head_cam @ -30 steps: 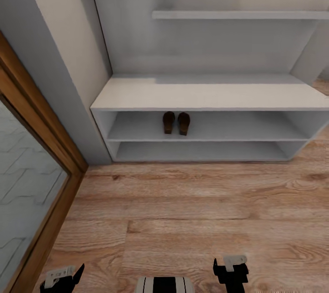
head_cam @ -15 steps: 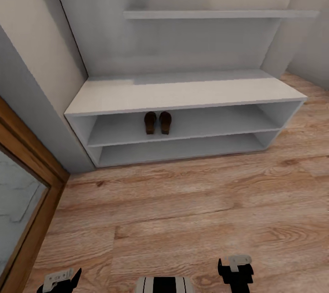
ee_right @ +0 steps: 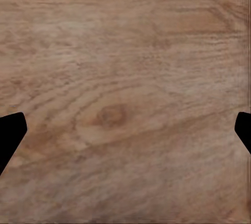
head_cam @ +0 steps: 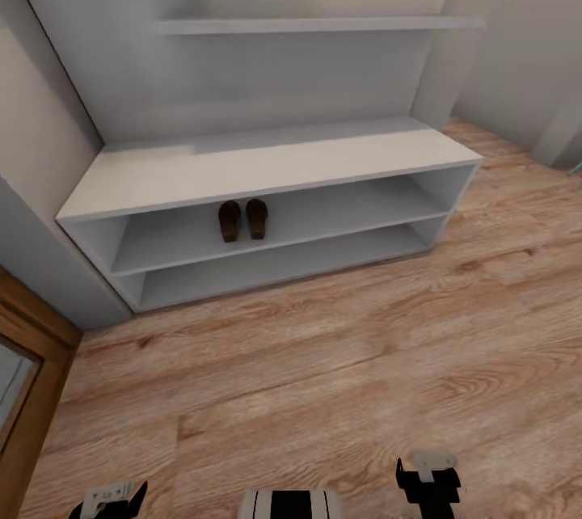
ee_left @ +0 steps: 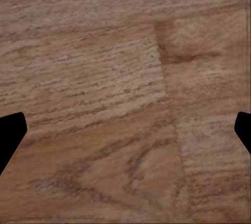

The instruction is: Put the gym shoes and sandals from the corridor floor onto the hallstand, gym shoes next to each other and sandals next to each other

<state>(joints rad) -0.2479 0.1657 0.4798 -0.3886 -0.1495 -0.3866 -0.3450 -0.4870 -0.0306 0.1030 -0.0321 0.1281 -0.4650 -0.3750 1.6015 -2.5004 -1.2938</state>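
The two sandals point(head_cam: 243, 219), dark brown, stand side by side on the upper open shelf of the white-grey hallstand point(head_cam: 267, 159), left of its middle. The two gym shoes are out of view. Brown wood-plank corridor floor point(head_cam: 323, 357) stretches from the rack toward me. Both arms hang low at the near edge of the head view, left arm point(head_cam: 109, 497) and right arm point(head_cam: 428, 477). My left gripper point(ee_left: 125, 135) points down at bare planks, its dark fingertips point(ee_left: 10, 132) far apart with nothing between. My right gripper point(ee_right: 125, 135) is open over bare floor in the same way.
A wooden door frame point(head_cam: 36, 341) stands at the left beside a grey wall corner. A floating shelf point(head_cam: 315, 24) hangs above the rack's top. A wall closes the far right, with a teal edge point(head_cam: 575, 170) beside it. My trunk point(head_cam: 291, 504) shows at the bottom.
The whole head view has swung to the right, so the camera has moved: the rack and door frame slid left in the picture. The sandals stay on their shelf.
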